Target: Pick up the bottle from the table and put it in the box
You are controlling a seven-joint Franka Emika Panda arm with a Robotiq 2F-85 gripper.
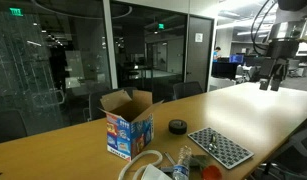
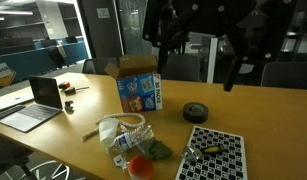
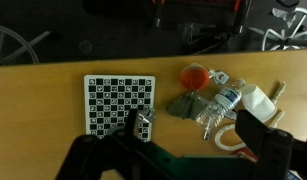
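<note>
With hand (image 3: 183, 150) spread wide and holding nothing, hovering above bench (image 3: 33, 100). Might catch the dark rag (image 3: 183, 105) or white piece (image 3: 255, 100) when closing on bottle (image 3: 225, 95), lying seemingly flat among them, well apart from box (image 1: 128, 125); could then slip or roll

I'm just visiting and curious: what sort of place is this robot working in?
Most likely an office meeting area. There is a long wooden table, glass partition walls behind it, an open laptop on the table, and what look like desk monitors further back.
</note>
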